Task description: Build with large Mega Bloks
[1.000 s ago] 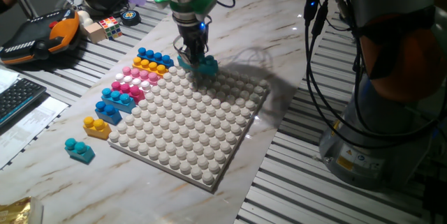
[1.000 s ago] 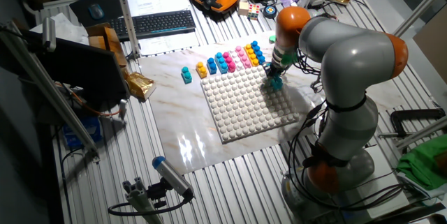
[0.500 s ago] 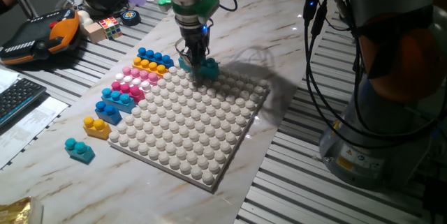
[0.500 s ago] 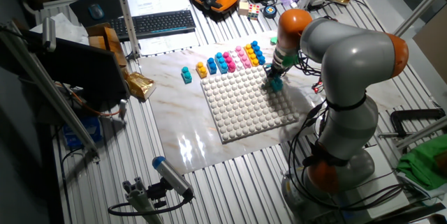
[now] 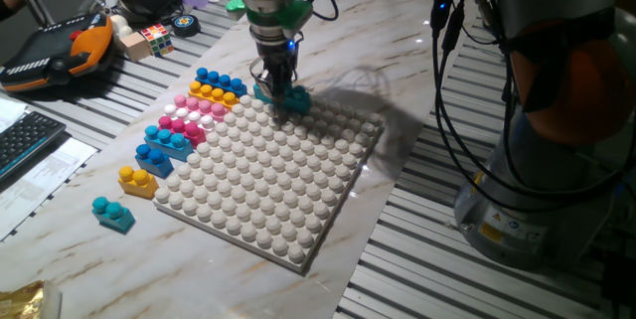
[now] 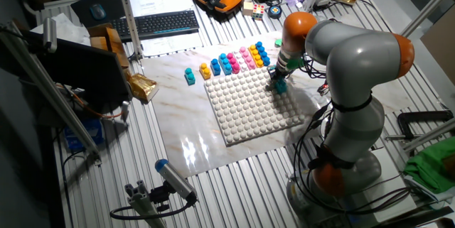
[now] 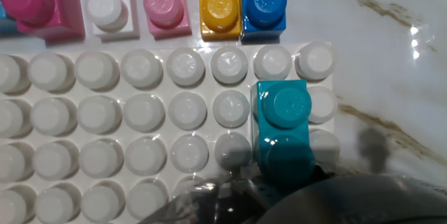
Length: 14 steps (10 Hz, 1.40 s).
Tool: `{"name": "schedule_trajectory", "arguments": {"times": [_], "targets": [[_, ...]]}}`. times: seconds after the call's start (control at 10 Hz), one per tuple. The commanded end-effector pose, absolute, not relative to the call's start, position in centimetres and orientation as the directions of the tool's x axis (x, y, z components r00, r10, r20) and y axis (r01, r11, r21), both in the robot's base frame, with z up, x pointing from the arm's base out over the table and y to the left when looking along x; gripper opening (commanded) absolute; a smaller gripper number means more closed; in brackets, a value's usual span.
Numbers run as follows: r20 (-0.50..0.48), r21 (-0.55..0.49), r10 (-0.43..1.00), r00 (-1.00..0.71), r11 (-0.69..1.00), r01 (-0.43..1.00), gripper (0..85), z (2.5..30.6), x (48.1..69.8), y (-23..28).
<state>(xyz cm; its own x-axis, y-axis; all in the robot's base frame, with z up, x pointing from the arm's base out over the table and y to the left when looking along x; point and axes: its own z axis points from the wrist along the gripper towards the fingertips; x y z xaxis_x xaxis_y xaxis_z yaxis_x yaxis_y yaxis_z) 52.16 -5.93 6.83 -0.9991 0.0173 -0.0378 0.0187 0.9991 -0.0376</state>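
Observation:
A teal Mega Blok (image 5: 289, 98) sits on the studs at the far corner of the white baseplate (image 5: 268, 180). My gripper (image 5: 278, 88) stands straight over it with the fingers down its sides, shut on it. In the hand view the teal brick (image 7: 283, 123) shows two studs by the plate's right edge, its near end hidden under my blurred hand. Loose bricks line the plate's left side: blue (image 5: 219, 80), yellow (image 5: 207, 91), pink (image 5: 199, 107), magenta (image 5: 177, 125), blue (image 5: 164, 141), yellow (image 5: 137, 180) and a separate teal one (image 5: 113, 214).
A multicoloured puzzle cube (image 5: 154, 38) and an orange-black pendant (image 5: 55, 53) lie at the back left. A keyboard (image 5: 25, 140) is at the left edge. The robot's base (image 5: 542, 160) and cables stand at the right. Marble tabletop (image 7: 391, 56) shows right of the plate.
The hand has shifted only slightly over the teal brick. The brick stays at the same corner of the baseplate, and the loose bricks have not moved.

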Motion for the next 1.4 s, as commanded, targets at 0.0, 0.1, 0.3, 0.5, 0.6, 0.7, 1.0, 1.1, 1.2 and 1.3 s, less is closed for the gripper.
{"name": "schedule_trajectory", "arguments": {"times": [0.0,0.1,0.3,0.5,0.6,0.7,1.0,1.1,1.2,1.3], "targets": [[-0.04,-0.037,0.018,-0.999,0.999,0.019,0.7,6.66,52.19,-5.91],[-0.041,-0.036,0.019,-0.999,0.999,0.021,0.7,6.4,52.25,-5.89],[-0.038,-0.033,0.02,-0.999,0.999,0.021,0.7,6.2,52.3,-5.88],[-0.03,-0.028,0.02,-0.999,0.999,0.021,1.0,6.17,52.32,-5.87],[-0.026,-0.031,0.029,-0.999,0.999,0.03,5.0,6.2,52.33,-5.85],[-0.02,-0.036,0.042,-0.999,0.998,0.042,19.3,6.26,52.34,-5.85],[-0.037,-0.044,0.088,-0.995,0.995,0.09,65.0,6.57,52.39,-5.87],[-0.037,-0.047,0.091,-0.995,0.995,0.093,69.0,6.68,52.39,-5.88],[-0.039,-0.047,0.094,-0.995,0.994,0.096,74.0,6.72,52.41,-5.89],[-0.044,-0.049,0.097,-0.994,0.994,0.099,77.7,7.09,52.51,-5.94]]}}
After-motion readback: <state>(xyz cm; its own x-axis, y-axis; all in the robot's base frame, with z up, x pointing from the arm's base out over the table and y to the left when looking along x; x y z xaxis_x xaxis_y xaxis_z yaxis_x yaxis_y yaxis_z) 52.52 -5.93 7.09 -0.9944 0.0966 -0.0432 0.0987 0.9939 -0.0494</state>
